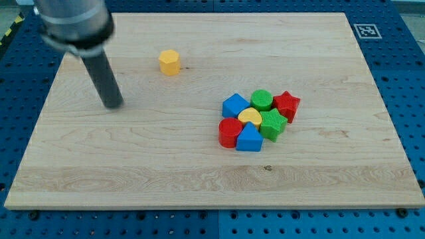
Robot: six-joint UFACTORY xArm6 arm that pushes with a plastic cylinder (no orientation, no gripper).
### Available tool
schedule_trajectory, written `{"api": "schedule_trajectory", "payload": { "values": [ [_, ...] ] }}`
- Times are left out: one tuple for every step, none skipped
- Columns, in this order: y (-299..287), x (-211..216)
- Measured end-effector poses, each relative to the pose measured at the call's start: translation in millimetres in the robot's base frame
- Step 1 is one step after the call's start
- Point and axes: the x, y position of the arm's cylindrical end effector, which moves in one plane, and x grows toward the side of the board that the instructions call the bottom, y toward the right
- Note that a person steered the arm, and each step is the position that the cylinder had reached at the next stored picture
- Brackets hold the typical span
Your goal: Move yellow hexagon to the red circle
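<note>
The yellow hexagon (pixel 170 62) sits alone on the wooden board toward the view's upper left. The red circle (pixel 230 132) lies at the lower left of a tight cluster right of centre. My tip (pixel 114 105) rests on the board to the left of and below the yellow hexagon, well apart from it and far left of the cluster.
The cluster also holds a blue block (pixel 234 105), a green circle (pixel 261 99), a red star (pixel 287 103), a yellow heart (pixel 250 117), a green star (pixel 272 124) and a blue triangle (pixel 250 139). The wooden board (pixel 199 179) lies on a blue pegboard.
</note>
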Motion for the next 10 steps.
{"api": "schedule_trajectory", "payload": {
  "values": [
    [-19.9,-87.0],
    [36.3,-98.7],
    [83.1,-73.4],
    [105.3,-34.7],
    [109.9,-85.7],
    [153.7,-61.3],
    [160.9,-10.2],
    [160.9,-49.5],
    [157.0,-28.9],
    [155.0,13.3]
  ]
}}
